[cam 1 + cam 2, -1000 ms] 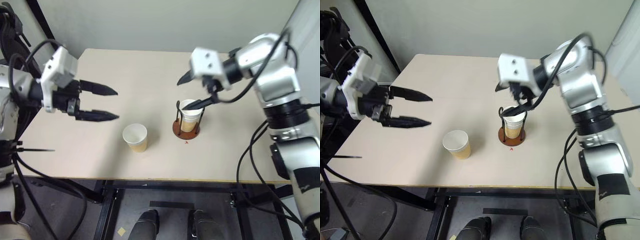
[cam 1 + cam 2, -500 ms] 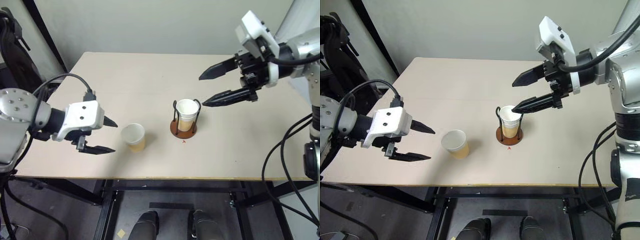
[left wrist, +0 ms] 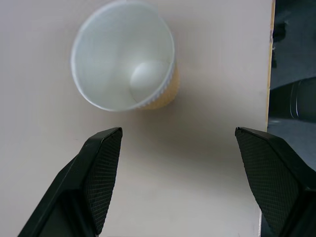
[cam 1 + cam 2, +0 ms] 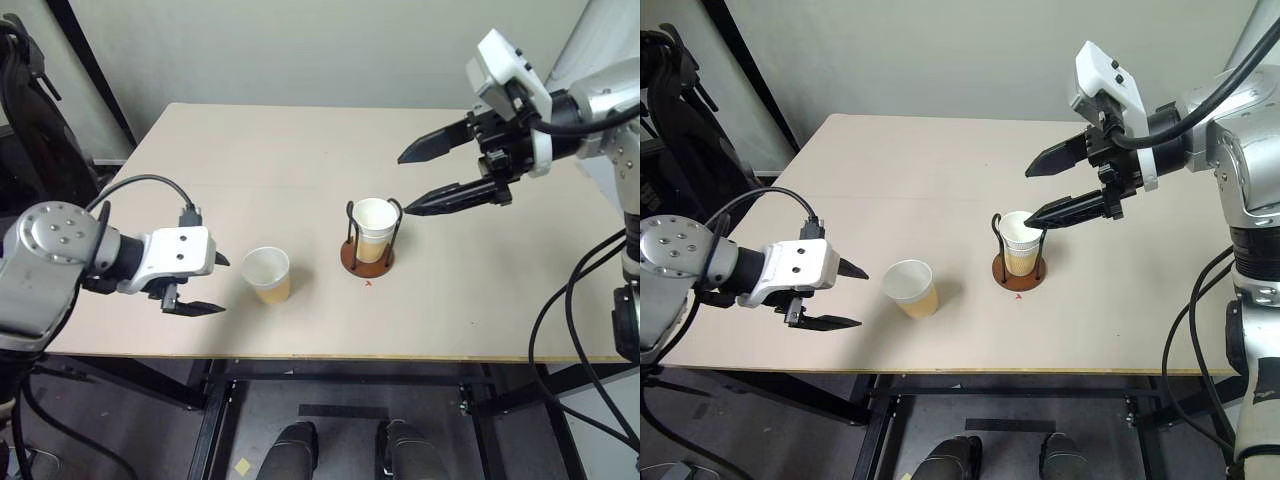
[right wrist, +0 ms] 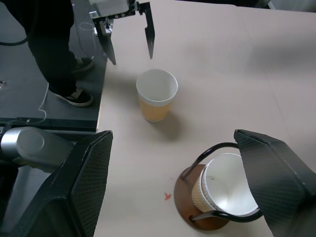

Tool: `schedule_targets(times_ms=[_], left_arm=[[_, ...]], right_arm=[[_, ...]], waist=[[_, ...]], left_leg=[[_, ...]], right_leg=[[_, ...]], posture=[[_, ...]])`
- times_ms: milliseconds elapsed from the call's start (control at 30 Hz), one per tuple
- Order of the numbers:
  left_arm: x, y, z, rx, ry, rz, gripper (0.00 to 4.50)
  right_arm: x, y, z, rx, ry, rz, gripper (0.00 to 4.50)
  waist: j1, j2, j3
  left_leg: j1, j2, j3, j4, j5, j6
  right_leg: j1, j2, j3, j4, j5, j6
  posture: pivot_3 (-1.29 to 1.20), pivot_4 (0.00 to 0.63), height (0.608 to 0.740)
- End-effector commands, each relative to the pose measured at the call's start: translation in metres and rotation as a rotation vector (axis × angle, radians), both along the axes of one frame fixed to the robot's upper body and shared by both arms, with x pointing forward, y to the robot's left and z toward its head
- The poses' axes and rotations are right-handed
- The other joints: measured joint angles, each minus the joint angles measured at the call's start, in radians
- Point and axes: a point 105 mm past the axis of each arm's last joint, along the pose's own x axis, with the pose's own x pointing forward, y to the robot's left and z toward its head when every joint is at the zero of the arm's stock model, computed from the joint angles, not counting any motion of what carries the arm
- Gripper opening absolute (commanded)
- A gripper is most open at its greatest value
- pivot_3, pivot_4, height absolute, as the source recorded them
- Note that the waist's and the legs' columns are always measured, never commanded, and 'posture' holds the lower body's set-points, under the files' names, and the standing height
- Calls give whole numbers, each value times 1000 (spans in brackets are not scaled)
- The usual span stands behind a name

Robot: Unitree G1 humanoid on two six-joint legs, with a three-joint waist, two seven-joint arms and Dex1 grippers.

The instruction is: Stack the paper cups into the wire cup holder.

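One tan paper cup (image 4: 267, 274) stands upright and loose on the table, white inside. To its right, the wire cup holder (image 4: 352, 262) has nested paper cups (image 4: 374, 222) between its black loops. My left gripper (image 4: 220, 285) hangs low over the table just left of the loose cup, open and pointing at it. The left wrist view shows that cup (image 3: 123, 54) ahead of the spread fingers, untouched. My right gripper (image 4: 403, 185) hovers open above and to the right of the holder, holding nothing. The right wrist view looks down on the holder (image 5: 187, 197) and the loose cup (image 5: 156, 94).
The beige table (image 4: 300, 160) has bare room behind and in front of the cups. Its front edge (image 4: 300, 356) runs close to my left gripper. A person's legs and shoes (image 5: 54, 54) stand on the floor beside the table's left end.
My left gripper has sunk from high above the table to low beside the loose cup. The right gripper has pulled away from over the holder, up and to the right.
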Motion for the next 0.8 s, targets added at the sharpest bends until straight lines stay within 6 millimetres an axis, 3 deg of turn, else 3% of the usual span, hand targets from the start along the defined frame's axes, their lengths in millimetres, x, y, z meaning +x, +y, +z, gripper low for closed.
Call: schedule_targets(times_ms=[33, 300, 567, 800], left_arm=[[7, -3, 8, 2, -49, -18, 3924], [11, -12, 16, -8, -73, -70, 3924], [10, -35, 15, -13, -96, -198, 3924], [19, -35, 14, 32, -108, -229, 3924]], right_arm=[[-4, -2, 11, 7, -54, 6, 4069], [-5, -7, 11, 6, -58, -15, 4069], [-4, -8, 12, 7, -61, -20, 4069], [-4, -9, 12, 7, -62, -25, 4069]], waist=[[1, 0, 0], [1, 0, 0], [2, 0, 0], [3, 0, 0]], left_leg=[[0, 0, 0, 0, 0, 0], [-1, 0, 0, 0, 1, 2], [-1, 0, 0, 0, 2, 4], [-1, 0, 0, 0, 4, 8]], right_leg=[[0, 0, 0, 0, 0, 0], [-1, 0, 0, 0, 0, 0], [0, 0, 0, 0, 0, 1], [0, 0, 0, 0, -1, 1]], posture=[[0, 150, 740], [0, 150, 740], [0, 150, 740], [0, 150, 740]])
